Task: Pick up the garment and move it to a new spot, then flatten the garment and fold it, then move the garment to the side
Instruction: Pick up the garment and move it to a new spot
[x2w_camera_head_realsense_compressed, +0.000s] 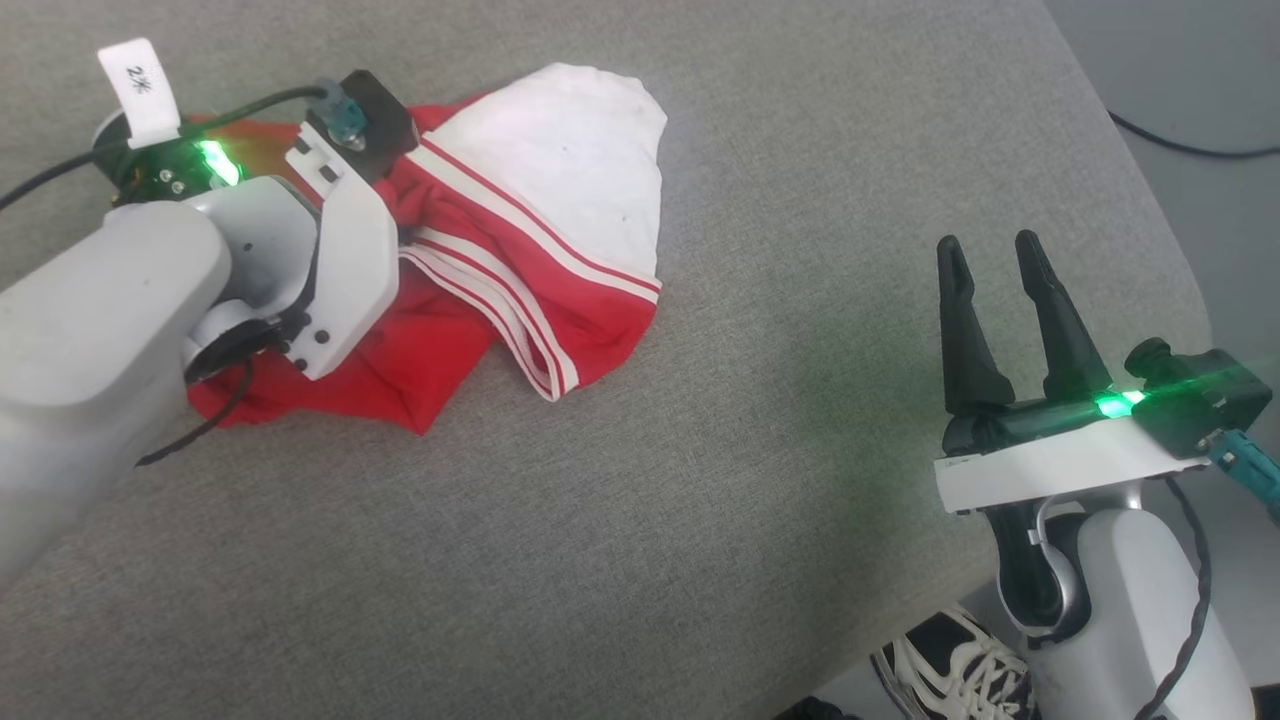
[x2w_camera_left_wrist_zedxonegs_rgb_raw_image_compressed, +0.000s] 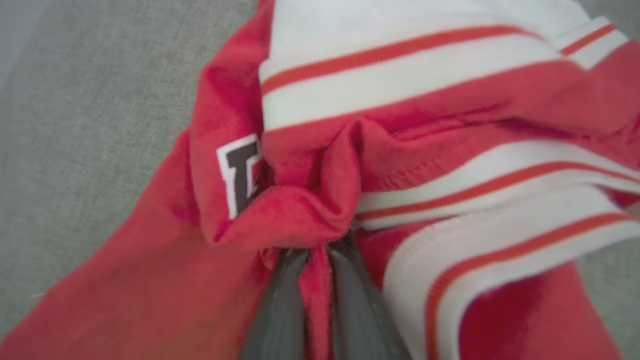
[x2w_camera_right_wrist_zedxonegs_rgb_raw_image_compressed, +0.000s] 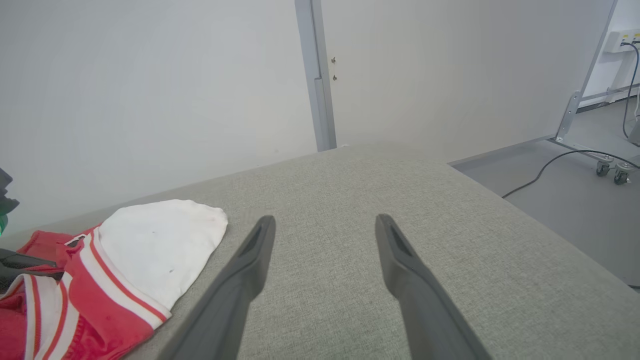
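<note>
Pinching a bunched red fold of the garment (x2w_camera_head_realsense_compressed: 530, 230) with my left end effector (x2w_camera_left_wrist_zedxonegs_rgb_raw_image_compressed: 317, 247), I judge this to be the pick-up step. The garment lies crumpled at the upper left of the head view, on the grey fabric surface (x2w_camera_head_realsense_compressed: 760, 420). My right end effector (x2w_camera_head_realsense_compressed: 990, 250) hangs released at the lower right, well apart. The next move calls for opening my left end effector to let go of the garment, then drawing back.

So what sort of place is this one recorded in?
Probably a lab or test room, not a home: bare pale wall panels, a metal frame on casters, a loose cable across the grey floor.
</note>
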